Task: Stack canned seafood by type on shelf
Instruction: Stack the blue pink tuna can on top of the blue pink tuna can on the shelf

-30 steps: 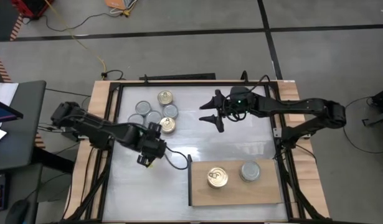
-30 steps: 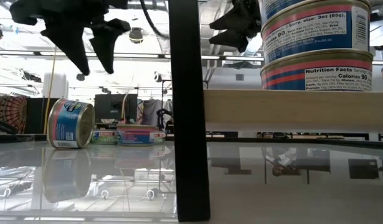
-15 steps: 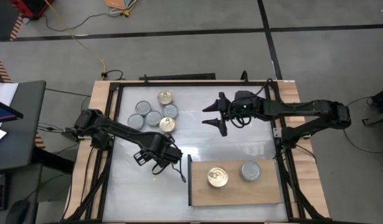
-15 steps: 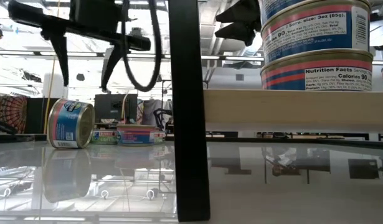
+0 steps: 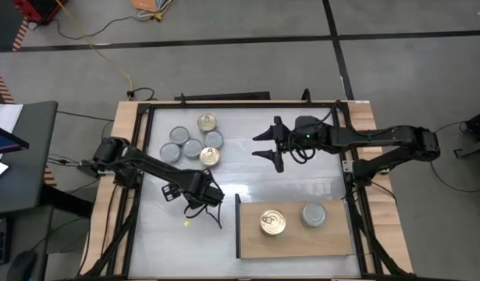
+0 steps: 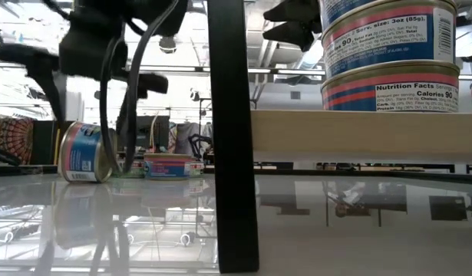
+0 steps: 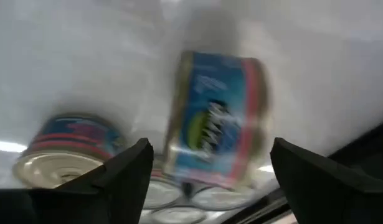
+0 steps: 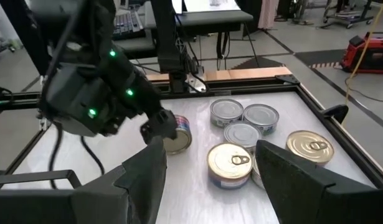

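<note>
One tin [image 7: 215, 118] lies on its side on the white table, also seen in the low view [image 6: 86, 152] and the right wrist view [image 8: 176, 133]. My left gripper [image 5: 189, 193] [image 7: 211, 149] hangs open just above it, pointing steeply down, with a finger to either side and no touch showing. Several flat tins [image 5: 194, 142] with gold or silver lids stand clustered at the far left. On the shelf [image 5: 333, 238] stand a gold-lidded stack [image 5: 272, 222] and a silver-lidded stack [image 5: 314, 215]. My right gripper [image 5: 259, 146] [image 8: 207, 149] waits open, high over the table's middle.
The shelf's dark upright end [image 6: 232, 138] stands just right of my left gripper. Wooden rails [image 5: 124, 156] and black frame bars border the table. Bare white tabletop [image 5: 302, 176] lies between the cluster and the shelf.
My left gripper has sunk toward the tin that lies on its side, rolling its wrist about a sixth of a turn as it went. Its fingers now stand wider apart. No tin has moved.
</note>
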{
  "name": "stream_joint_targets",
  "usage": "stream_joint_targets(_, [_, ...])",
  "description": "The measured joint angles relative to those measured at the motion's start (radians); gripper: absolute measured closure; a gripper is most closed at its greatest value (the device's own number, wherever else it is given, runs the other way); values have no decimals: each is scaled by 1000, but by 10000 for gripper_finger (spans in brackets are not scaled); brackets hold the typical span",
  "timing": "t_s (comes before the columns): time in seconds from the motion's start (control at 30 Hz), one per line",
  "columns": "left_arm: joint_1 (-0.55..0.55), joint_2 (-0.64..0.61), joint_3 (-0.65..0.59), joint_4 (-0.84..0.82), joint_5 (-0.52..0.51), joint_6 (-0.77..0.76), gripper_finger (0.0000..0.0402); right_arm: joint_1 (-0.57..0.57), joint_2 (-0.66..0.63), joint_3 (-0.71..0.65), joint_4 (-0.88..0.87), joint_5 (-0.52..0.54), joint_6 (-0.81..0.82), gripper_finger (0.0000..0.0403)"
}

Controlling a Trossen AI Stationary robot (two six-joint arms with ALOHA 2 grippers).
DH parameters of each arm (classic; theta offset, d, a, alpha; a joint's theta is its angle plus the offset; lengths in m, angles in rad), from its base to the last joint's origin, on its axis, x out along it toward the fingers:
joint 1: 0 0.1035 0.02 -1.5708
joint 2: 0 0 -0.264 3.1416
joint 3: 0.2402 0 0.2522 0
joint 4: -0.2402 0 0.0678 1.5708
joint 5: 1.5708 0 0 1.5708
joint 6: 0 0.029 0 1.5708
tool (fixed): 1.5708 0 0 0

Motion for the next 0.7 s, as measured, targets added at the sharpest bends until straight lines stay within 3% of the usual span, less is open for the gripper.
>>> stream_joint_targets(0.23, [0,0,-98,81,-68,65,117,0,0,0,-1,0,0,131])
stream_joint_targets(0.47, [0,0,-119,80,-12,7,223,-4,1,0,-1,0,-15,131])
stream_joint_targets(0.7, [3,-35,-120,85,17,-203,224,-9,1,0,-29,0,-12,131])
